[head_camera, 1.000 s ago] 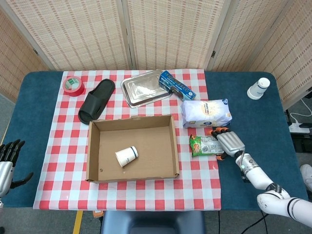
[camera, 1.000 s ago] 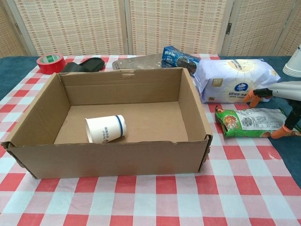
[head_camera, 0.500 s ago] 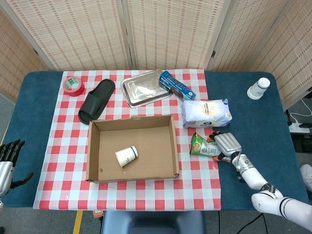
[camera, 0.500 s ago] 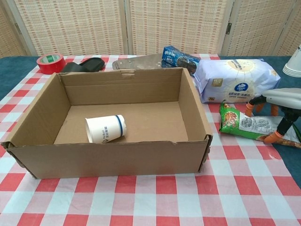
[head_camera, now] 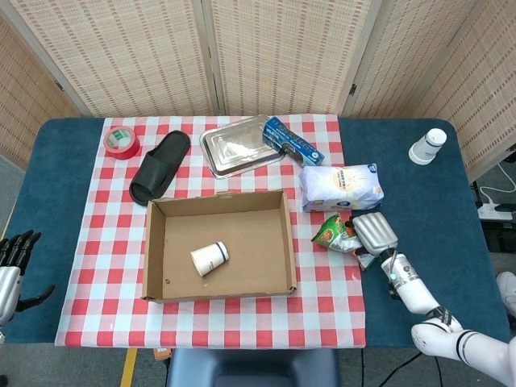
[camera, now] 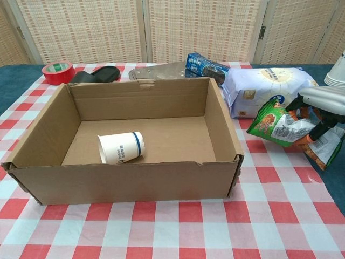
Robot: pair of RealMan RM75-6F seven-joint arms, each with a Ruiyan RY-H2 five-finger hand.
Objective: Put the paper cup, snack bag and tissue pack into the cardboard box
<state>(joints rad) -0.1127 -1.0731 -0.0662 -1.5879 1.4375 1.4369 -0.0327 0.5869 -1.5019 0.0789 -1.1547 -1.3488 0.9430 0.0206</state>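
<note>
The snack bag (camera: 280, 127) is off the counter, tilted, its long axis running from the box side up-left toward the robot's right, with the green printed end pointing at the cardboard box (head_camera: 218, 244) and the silvery end hanging low on the right. The right hand (head_camera: 372, 235) grips it: the palm lies over the bag's top and orange-tipped fingers (camera: 302, 139) curl under its middle, so the bag sits between palm and fingertips, just beside the box's right wall and not over it. One paper cup (head_camera: 210, 259) lies on its side inside the box, mouth toward the left wall. One tissue pack (head_camera: 341, 187) lies flat on the checked cloth (head_camera: 105, 234) just behind the bag, long axis left to right. A second white cup (head_camera: 426, 146) stands near the counter's far right corner. One red tape roll (head_camera: 121, 142), one black slipper (head_camera: 160, 166), one metal tray (head_camera: 239, 146) and one blue packet (head_camera: 293, 141) line the far edge. The left hand (head_camera: 14, 262) hangs at the near left corner, fingers spread, holding nothing.
</note>
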